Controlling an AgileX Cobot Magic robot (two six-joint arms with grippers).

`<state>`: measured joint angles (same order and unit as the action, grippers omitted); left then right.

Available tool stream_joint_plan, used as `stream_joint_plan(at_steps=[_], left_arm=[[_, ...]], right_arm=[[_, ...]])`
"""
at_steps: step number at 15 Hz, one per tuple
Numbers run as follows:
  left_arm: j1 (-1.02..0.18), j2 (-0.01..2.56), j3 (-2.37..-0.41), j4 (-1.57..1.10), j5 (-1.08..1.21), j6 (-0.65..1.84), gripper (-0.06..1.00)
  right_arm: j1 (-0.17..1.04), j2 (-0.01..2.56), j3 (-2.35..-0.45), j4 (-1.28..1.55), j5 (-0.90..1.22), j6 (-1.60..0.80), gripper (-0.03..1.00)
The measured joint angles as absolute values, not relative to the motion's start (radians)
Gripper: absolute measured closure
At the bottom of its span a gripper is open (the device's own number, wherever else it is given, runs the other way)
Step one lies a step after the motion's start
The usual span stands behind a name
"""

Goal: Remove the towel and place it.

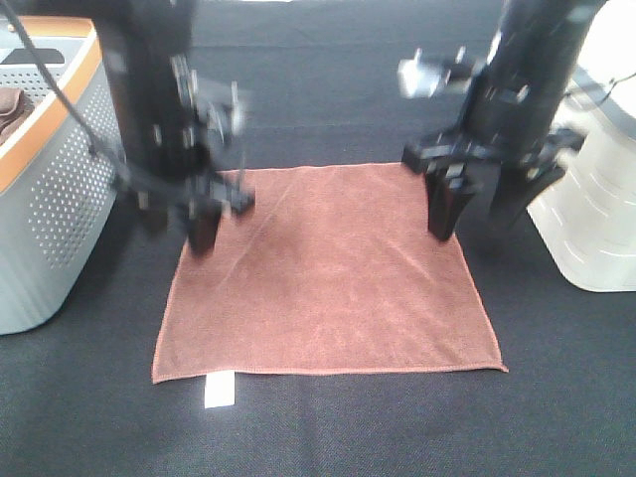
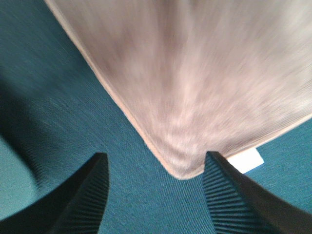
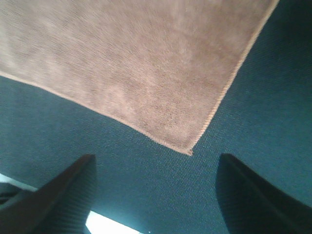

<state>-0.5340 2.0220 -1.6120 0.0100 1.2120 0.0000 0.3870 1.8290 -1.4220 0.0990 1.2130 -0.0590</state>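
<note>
Towel laid flat, both grippers empty above its near corners.

From the high camera the towel point(image 1: 328, 273) lies spread square on the dark counter point(image 1: 328, 427), its white tag point(image 1: 218, 390) at the near left corner; the left gripper point(image 1: 204, 214) and right gripper point(image 1: 475, 204) hang over the two near corners, so the placing looks done and the next move is probably a clean lift away without snagging cloth. The left arm is motion-blurred, and the basket point(image 1: 50, 199) and white tub point(image 1: 596, 209) are cut off at the edges. The left wrist view, blurred, shows wide jaws either side of a towel corner point(image 2: 183, 168), holding nothing. The right wrist view shows wide jaws clear of another corner point(image 3: 187, 148); the fingertips are well above the counter.
</note>
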Motion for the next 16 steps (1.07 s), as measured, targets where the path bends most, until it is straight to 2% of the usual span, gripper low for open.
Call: stream_joint_plan(at_steps=[7, 10, 13, 16], left_arm=[[-0.534, 1.579, -1.67, 0.022, 1.214, -0.023, 0.38], [-0.534, 1.483, -1.67, 0.008, 1.216, -0.03, 0.38], [-0.534, 1.333, -1.615, 0.0, 1.214, -0.03, 0.38], [-0.534, 1.195, -1.38, 0.0, 1.213, -0.035, 0.38]], right_arm=[[0.387, 1.423, -1.422, 0.135, 1.218, -0.059, 0.31], [0.387, 1.317, -1.408, 0.135, 1.218, -0.059, 0.31], [0.387, 1.118, -1.229, 0.131, 1.218, -0.059, 0.31], [0.387, 0.942, -1.002, 0.123, 1.219, -0.059, 0.31]])
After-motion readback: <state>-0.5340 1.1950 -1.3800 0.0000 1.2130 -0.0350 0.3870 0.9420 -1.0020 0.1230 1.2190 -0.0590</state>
